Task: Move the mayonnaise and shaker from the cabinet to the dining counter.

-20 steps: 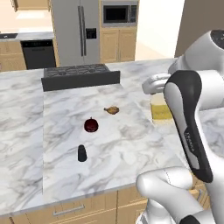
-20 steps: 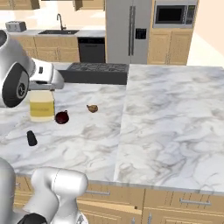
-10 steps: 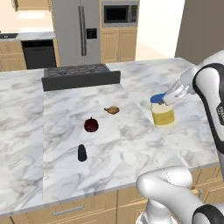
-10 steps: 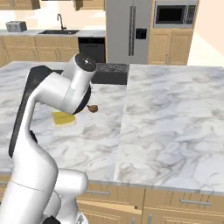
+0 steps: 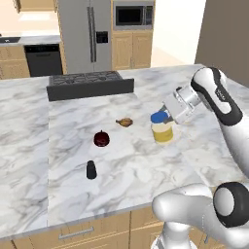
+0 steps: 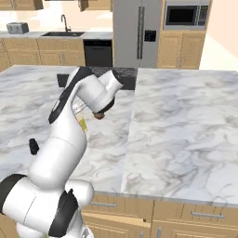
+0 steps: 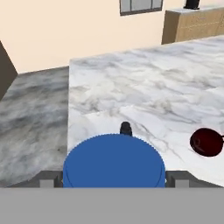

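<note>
Since half a second ago my arm has moved left toward the centre of the left base view, and the mayonnaise has moved left too, upright on the dining counter.

That counter is white, grey-veined marble, running across the middle of both base views, with a black hob at its far edge in the upper left of the left base view. Behind it I see a steel fridge, a microwave and a black dishwasher.

On the marble, left of centre in the left base view, sits a dark red round item, with a small brown item just above and right of it.

Shaker: small, black, upright, lower left of the jar and well apart from it.

Mayonnaise: pale yellow body, blue lid. In the hand view the lid sits bottom centre, between the fingertips.

Gripper: jaws wide, straddling the lid; I cannot tell whether they touch it.
</note>
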